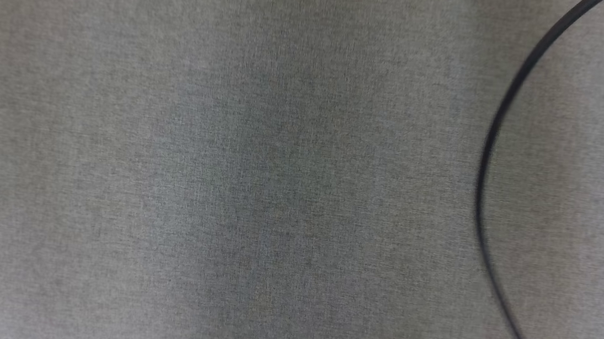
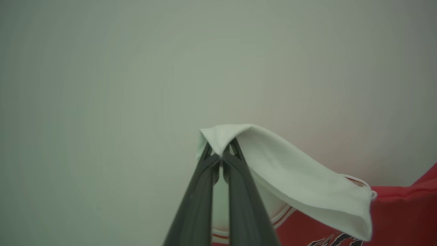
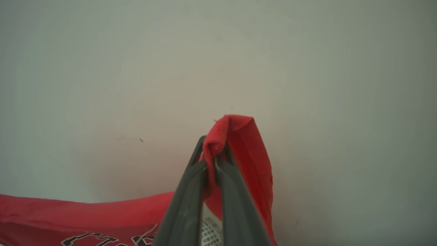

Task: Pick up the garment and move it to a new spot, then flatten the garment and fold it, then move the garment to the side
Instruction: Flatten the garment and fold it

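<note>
**Left gripper.** In the left wrist view, the left gripper (image 2: 221, 155) has its two dark fingers (image 2: 194, 205) brought together, with no visible gap at the tips. The tips pinch a fold of the garment (image 2: 300, 184). The pinched part is a white panel, which peaks over the fingertips and drapes away to the right of that view. Its far end shows an open hem (image 2: 358, 182). Below it lie a red-and-white striped trim (image 2: 283, 215) and the red body (image 2: 403, 212), which carries black lettering (image 2: 338, 241) at the bottom edge. A plain pale surface (image 2: 102, 85) lies behind.

**Right gripper.** In the right wrist view, the right gripper (image 3: 213, 159) is closed to a narrow slit. A bunched red edge (image 3: 239, 136) of the same garment is clamped between the fingertips. It rises just above them and hangs down the right side of the fingers. A white mesh patch (image 3: 210, 232) shows low between the fingers. More red cloth runs along the lower left of that view.

**Garment position.** The garment is held at two points, one edge in each gripper. Whether it rests on anything cannot be told.

**Head view.** A grey woven surface (image 1: 225, 156) is in frame, with a black cable (image 1: 496, 133) curving down the right side.
</note>
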